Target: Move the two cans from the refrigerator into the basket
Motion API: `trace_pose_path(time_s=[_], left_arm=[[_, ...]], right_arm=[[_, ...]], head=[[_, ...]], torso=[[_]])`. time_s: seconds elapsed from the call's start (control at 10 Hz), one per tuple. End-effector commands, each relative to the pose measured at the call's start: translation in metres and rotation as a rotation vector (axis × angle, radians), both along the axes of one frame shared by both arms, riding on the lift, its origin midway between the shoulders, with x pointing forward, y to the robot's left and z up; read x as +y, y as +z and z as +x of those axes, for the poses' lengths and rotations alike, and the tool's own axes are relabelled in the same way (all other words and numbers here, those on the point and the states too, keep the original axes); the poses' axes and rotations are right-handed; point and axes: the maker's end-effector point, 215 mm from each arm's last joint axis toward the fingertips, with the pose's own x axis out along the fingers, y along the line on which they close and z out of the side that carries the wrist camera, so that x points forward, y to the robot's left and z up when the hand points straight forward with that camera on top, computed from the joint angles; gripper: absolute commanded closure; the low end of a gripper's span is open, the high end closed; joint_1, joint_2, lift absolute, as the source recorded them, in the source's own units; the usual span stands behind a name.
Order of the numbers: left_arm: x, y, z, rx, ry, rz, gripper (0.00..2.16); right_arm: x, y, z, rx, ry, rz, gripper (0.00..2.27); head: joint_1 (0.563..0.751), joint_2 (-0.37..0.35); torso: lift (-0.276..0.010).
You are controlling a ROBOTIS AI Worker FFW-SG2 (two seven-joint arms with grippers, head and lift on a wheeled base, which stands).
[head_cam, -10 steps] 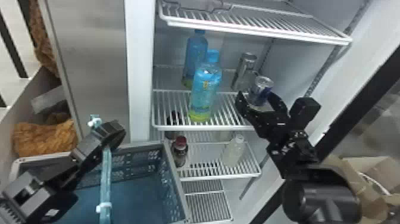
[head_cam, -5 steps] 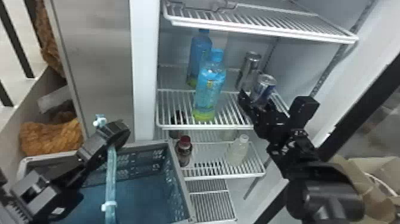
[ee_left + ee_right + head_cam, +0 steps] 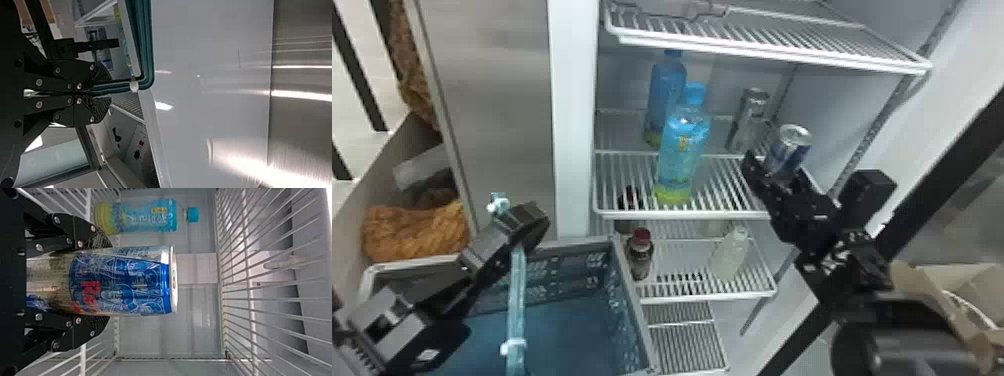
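Right gripper (image 3: 775,169) clasps blue can (image 3: 788,146); silver can (image 3: 748,121), eleven o'clock from it. Left gripper (image 3: 523,224) clasps handle (image 3: 517,300). Cans: two; basket (image 3: 635,306): one.

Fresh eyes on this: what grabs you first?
Probably the blue-and-silver can between the right gripper's fingers, toward the right of the fridge shelf. Then the nearer bright blue bottle, upright to its left, and the left gripper closed on the teal handle above the basket.

Basket (image 3: 638,315) cut off at bottom, blue can (image 3: 793,141) partly hidden by right claw (image 3: 774,167), rear bottle (image 3: 664,80) partly covered
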Motion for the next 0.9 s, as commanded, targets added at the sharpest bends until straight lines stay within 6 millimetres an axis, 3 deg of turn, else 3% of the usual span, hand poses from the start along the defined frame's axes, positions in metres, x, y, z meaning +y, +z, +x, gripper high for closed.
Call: trace_pose_path(time_s=[0.0,0.4,0.8], left_arm=[[0.001,0.0,-0.001,0.001,0.001,-0.001,1.2],[0.0,-0.001,-0.003,0.007,-0.006,-0.008,1.2],[0.0,-0.002,-0.004,0.009,-0.008,-0.009,1.2]], right_arm=[[0.01,0.004,-0.027,0.011,0.021,0.014,1.27],[0.042,-0.005,-0.075,0.078,0.094,0.052,1.27],[0.098,-0.015,-0.101,0.142,0.227,0.111,1.27]], head=[[0.659,-0.255],[0.695,-0.244],[0.695,-0.2]], torso=[[-0.035],[-0.035],[-0.035]])
